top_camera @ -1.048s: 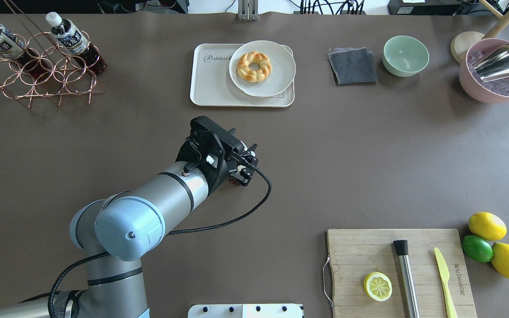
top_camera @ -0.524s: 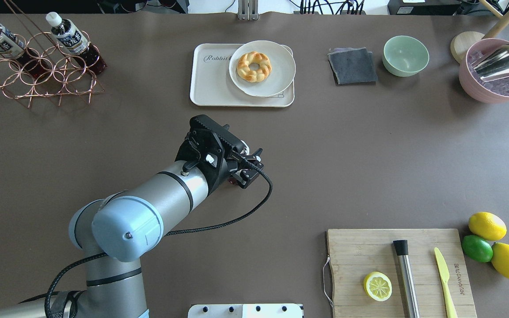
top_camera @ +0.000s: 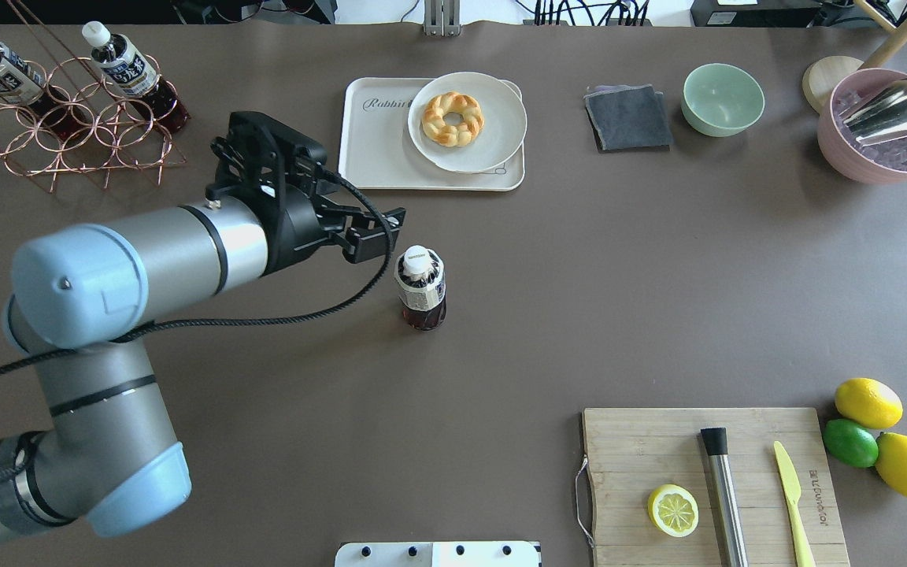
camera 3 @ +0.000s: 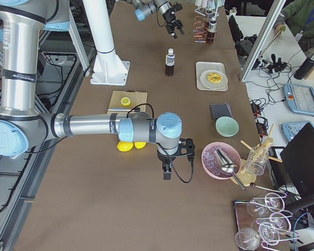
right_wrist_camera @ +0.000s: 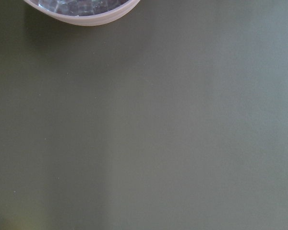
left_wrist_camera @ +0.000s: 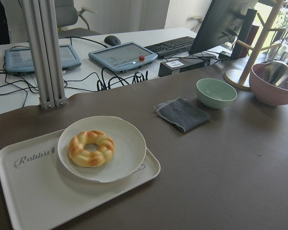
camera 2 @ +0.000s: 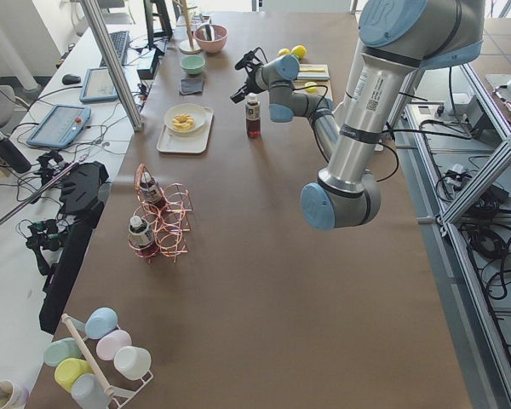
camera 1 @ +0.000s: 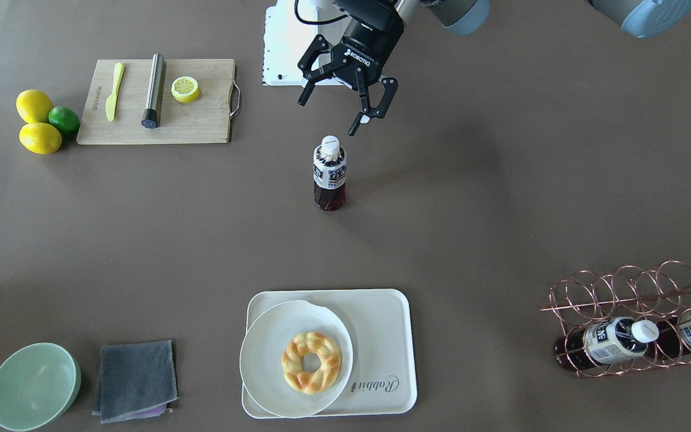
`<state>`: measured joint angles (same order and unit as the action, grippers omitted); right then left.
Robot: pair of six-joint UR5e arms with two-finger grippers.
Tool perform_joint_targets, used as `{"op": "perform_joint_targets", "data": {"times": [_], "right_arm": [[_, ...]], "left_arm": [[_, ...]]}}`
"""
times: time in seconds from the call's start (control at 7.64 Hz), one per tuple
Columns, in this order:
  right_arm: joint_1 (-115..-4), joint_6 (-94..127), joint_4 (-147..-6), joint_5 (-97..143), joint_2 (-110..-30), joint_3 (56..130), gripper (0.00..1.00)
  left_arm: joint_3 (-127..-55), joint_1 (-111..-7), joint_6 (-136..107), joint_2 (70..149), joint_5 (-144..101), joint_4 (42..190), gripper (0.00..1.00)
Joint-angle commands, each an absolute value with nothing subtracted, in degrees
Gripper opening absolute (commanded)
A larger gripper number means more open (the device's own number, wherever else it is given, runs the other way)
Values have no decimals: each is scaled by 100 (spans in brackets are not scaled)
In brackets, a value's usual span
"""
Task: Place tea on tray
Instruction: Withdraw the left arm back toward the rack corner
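Worktop (top_camera: 658, 276), overhead view, left to right.

Far left: copper wire rack (top_camera: 68, 130) with 2 bottled teas (top_camera: 124, 75) lying slanted in its rings, caps toward the far edge.

Left arm comes in from the near left. The left end effector (camera 1: 329, 116) has its fingers spread wide and grips nothing. In the front-facing view it hangs above the worktop on the robot's side of the tea, clear of the bottle and not touching it.

Tea (top_camera: 420, 288): 1 bottle, upright, white cap on, standing on bare worktop near the middle. It is on the near side of the tray and well apart from it, so not on the tray.

Tray (top_camera: 375, 161): far centre, "Rabbit" script at its left end. A round white plate (top_camera: 493, 138) covers its right part, its rim overhanging the tray edge, and carries 1 braided ring pastry (top_camera: 453, 119).

Right of the tray: folded grey cloth (top_camera: 628, 118), pale green bowl (top_camera: 723, 98), then a pink bowl (top_camera: 839, 153) of ice with a metal scoop (top_camera: 894, 106).

Near right: wooden cutting board (top_camera: 642, 449) with 1 lemon half (top_camera: 673, 510).

Right end effector (camera 3: 166, 171): seen only from the right side view, high over the worktop near the pink bowl. I cannot tell how its fingers are set.
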<state>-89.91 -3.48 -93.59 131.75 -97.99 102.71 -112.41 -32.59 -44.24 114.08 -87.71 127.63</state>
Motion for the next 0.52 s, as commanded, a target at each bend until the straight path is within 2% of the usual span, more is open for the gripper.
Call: {"op": "perform_joint_targets", "data": {"times": [0.0,0.39], "right_arm": [[-8991,-386,-9326,13192,-9721,10353,100],[-8624,-230,-8083,13342,-9494,10626,100]], "left_arm": [[-11101,-5669,-4430,10707,-12423,12281,97],[-11022,-7194,-3055,9602,-13911,12261,98]]}}
